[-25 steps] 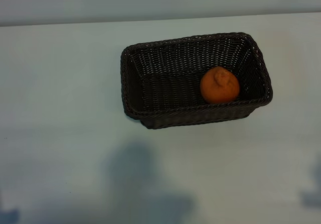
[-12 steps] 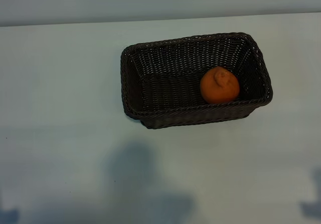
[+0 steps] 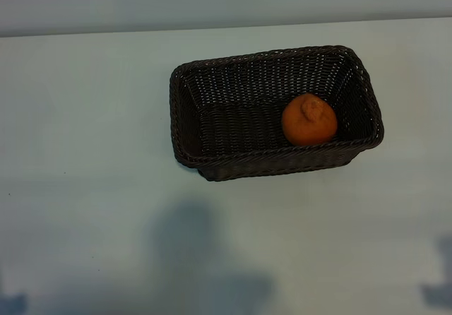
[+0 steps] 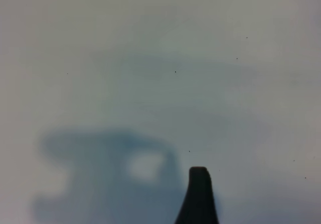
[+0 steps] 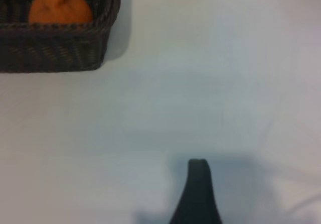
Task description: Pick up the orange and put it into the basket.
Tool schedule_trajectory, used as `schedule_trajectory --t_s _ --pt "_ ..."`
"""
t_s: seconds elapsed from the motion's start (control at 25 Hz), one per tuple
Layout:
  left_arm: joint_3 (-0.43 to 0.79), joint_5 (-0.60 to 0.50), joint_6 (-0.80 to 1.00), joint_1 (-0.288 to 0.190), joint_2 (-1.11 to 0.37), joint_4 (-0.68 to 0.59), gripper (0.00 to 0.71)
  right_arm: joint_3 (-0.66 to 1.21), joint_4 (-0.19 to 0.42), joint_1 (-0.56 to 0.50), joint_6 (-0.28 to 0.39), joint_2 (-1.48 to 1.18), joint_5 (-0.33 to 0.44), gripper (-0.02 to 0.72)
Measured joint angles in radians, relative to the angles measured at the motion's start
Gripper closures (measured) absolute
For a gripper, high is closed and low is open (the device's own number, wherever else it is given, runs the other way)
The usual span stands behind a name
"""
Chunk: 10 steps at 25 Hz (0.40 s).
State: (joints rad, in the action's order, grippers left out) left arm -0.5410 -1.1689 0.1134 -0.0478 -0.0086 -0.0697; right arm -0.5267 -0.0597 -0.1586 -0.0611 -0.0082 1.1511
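One basket (image 3: 275, 110) and one orange (image 3: 309, 120) are present. The basket stands on the tabletop (image 3: 85, 131), upper centre-right of the exterior frame. The orange lies inside it, at its right end against the near wall, stem end up. Left gripper (image 4: 199, 194): one dark finger visible over bare tabletop, fingers set wide apart, holding and touching nothing. Right gripper (image 5: 198, 189): likewise wide apart and empty, well apart from the basket's corner.

Only the right gripper moved, going lower and turning slightly.
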Motion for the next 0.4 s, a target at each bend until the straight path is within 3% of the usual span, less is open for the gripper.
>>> schedule_trajectory --t_s 0.4 --pt "0.0 0.0 0.005 0.0 0.0 0.0 0.118 0.001 0.003 0.0 0.0 0.0 0.0 0.143"
